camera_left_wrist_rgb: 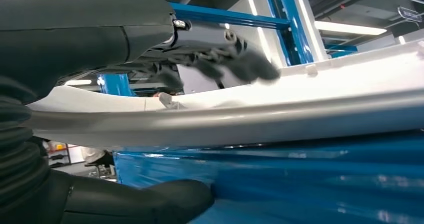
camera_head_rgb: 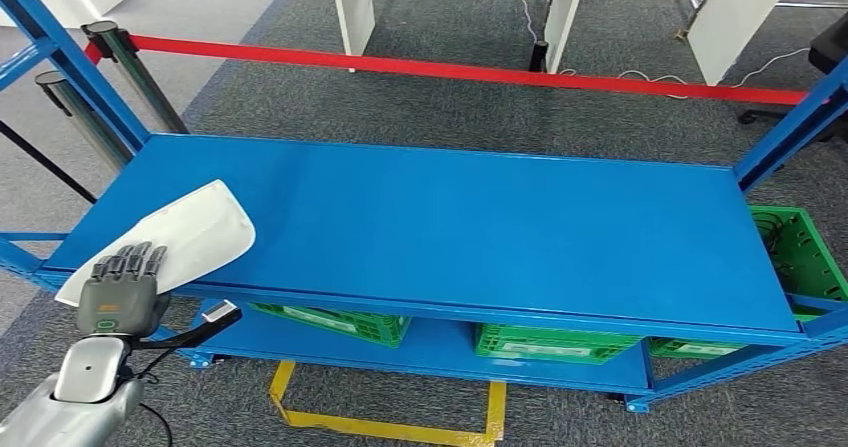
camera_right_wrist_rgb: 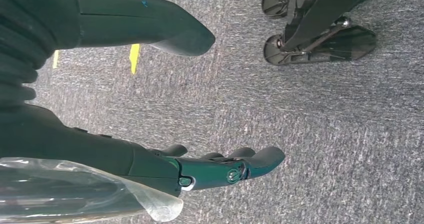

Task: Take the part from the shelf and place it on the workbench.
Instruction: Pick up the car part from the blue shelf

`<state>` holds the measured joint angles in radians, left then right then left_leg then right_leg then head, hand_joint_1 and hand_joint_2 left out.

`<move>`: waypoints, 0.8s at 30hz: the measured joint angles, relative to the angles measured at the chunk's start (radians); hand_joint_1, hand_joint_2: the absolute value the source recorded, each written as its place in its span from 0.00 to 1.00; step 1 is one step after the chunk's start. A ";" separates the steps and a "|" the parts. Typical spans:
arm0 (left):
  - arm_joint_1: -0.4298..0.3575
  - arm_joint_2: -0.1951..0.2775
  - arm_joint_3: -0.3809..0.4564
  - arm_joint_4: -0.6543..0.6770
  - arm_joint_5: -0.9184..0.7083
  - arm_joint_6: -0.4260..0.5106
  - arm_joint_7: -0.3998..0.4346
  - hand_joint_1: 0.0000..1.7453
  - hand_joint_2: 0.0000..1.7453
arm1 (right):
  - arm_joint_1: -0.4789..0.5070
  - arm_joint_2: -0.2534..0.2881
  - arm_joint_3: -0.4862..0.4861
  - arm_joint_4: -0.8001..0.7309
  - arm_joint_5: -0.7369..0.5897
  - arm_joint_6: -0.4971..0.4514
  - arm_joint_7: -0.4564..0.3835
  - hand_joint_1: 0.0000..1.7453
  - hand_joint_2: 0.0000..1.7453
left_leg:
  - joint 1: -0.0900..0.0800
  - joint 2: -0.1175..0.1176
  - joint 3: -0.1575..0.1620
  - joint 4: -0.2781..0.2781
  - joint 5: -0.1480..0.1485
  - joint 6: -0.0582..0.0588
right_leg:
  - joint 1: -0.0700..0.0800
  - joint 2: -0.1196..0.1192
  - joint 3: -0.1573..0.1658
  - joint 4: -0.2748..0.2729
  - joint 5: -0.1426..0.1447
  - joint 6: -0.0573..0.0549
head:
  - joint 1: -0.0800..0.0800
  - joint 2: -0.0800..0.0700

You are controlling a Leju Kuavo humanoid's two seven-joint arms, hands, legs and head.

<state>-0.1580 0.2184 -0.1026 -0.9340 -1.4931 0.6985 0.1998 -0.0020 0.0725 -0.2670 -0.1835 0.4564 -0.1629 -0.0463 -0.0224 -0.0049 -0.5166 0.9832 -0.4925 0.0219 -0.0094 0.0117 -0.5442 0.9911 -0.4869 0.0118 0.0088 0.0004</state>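
The white part (camera_head_rgb: 180, 237) is lying at the near left corner of the blue shelf (camera_head_rgb: 470, 227), overhanging the edge. The left hand (camera_head_rgb: 122, 289) is closing over its rim, fingers above, thumb apparently beneath. It is looking thin, stiff, light and slippery, so gripping the rim suits. The right hand (camera_right_wrist_rgb: 220, 166) is hanging empty, fingers apart.

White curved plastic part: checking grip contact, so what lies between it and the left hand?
Only air: in the left wrist view the left hand is still open around the white curved plastic part.
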 joint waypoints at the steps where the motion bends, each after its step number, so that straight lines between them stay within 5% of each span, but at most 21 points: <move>1: -0.001 0.002 -0.003 0.003 0.000 0.000 0.000 0.46 1.00 | 0.000 0.000 0.000 0.000 0.000 0.000 0.000 0.00 1.00 | 0.000 0.000 0.000 0.000 0.000 0.000 | 0.000 0.000 0.000 0.000 0.000 0.000 | 0.000 0.000; 6: -0.004 0.013 -0.014 0.015 0.000 0.001 0.004 0.91 1.00 | -0.001 0.000 0.000 0.000 0.000 0.000 0.000 0.00 1.00 | 0.000 0.000 0.000 0.000 0.000 0.000 | 0.000 -0.001 0.000 0.000 0.000 0.000 | 0.000 0.000; 8: -0.005 0.018 -0.020 0.020 0.000 0.002 0.015 0.97 1.00 | -0.001 0.000 0.000 0.000 0.001 0.001 0.000 0.00 1.00 | 0.000 -0.001 0.000 0.000 0.001 0.001 | 0.000 -0.001 0.000 0.000 0.000 0.000 | 0.000 0.000; 24: -0.053 0.058 -0.084 0.067 0.000 0.005 0.078 1.00 1.00 | -0.005 0.000 0.000 0.000 0.007 0.002 0.001 0.00 1.00 | 0.000 -0.002 0.000 0.000 0.005 0.000 | 0.000 -0.002 0.000 0.000 0.004 -0.001 | 0.000 0.000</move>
<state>-0.2113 0.2765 -0.1868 -0.8666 -1.4935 0.7032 0.2779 -0.0075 0.0725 -0.2670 -0.1835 0.4634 -0.1608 -0.0456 -0.0224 -0.0065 -0.5166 0.9830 -0.4873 0.0219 -0.0094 0.0093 -0.5438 0.9911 -0.4826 0.0105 0.0089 0.0004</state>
